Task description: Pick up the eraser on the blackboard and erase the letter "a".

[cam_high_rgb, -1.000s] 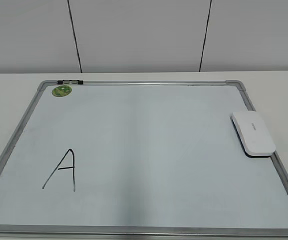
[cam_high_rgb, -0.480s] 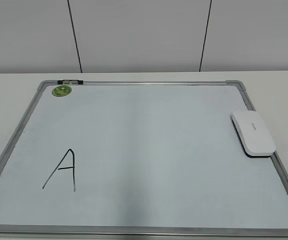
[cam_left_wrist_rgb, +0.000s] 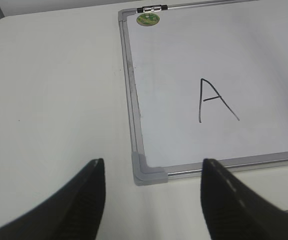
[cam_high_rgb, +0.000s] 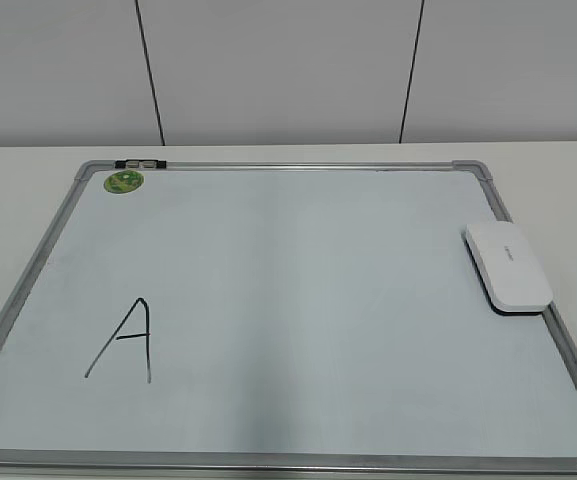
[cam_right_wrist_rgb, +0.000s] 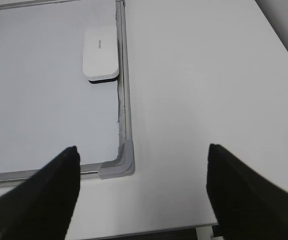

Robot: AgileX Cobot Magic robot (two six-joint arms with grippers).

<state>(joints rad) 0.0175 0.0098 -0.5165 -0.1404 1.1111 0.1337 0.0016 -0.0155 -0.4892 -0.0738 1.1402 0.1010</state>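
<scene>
The eraser (cam_high_rgb: 508, 266), a flat white oblong with a dark underside, lies on the blackboard (cam_high_rgb: 318, 290) against its right frame. It also shows in the right wrist view (cam_right_wrist_rgb: 101, 54). The board is white with a silver frame and a green sticker (cam_high_rgb: 124, 181). A large angular capital "A" (cam_high_rgb: 126, 340) is drawn at the lower left; no small cursive "a" shows in any view. My left gripper (cam_left_wrist_rgb: 152, 162) is open and empty over the board's near left corner. My right gripper (cam_right_wrist_rgb: 142, 147) is open and empty near the board's near right corner. Neither gripper shows in the exterior view.
The board lies on a white table (cam_high_rgb: 558, 170) with a grey panelled wall behind. A small black clip (cam_high_rgb: 140, 163) sits on the far frame. The table's near edge (cam_right_wrist_rgb: 183, 231) shows below my right gripper. Bare table (cam_left_wrist_rgb: 59, 90) lies left of the board.
</scene>
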